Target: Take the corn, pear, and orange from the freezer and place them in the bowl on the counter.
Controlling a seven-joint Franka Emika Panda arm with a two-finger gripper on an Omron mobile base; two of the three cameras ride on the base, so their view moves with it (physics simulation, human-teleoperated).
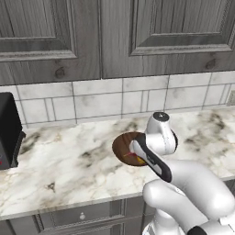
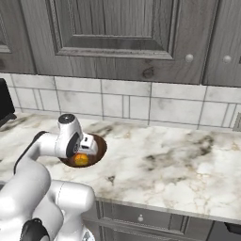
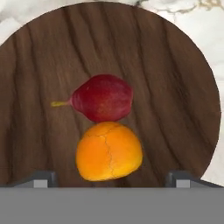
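On the far left of the left base view a black appliance [image 1: 9, 131] stands on the desk [image 1: 69, 160], well apart from my work. Moving right, my arm reaches over the bowl [image 1: 123, 148], which sits on the marbled desk in front of the tiled wall, and my claw [image 3: 112, 179] hangs directly above it. In the hand view, the two fingertips [image 3: 41, 179] stand wide apart at the bottom corners with nothing between them, so the claw is open and holds nothing. In the bowl lie a red pear [image 3: 103, 97], its stalk pointing left in that view, and just below it, touching it, the orange [image 3: 109, 152]. The right base view shows the orange [image 2: 81, 159] in the bowl under my wrist too. So I judge two of the three fruits delivered: pear and orange are in. I can see no corn in the bowl, though the rim nearest my hand is cut off by the view, so I cannot be fully sure. If it is missing, what is left is a trip to the freezer to fetch the corn and bring it here.
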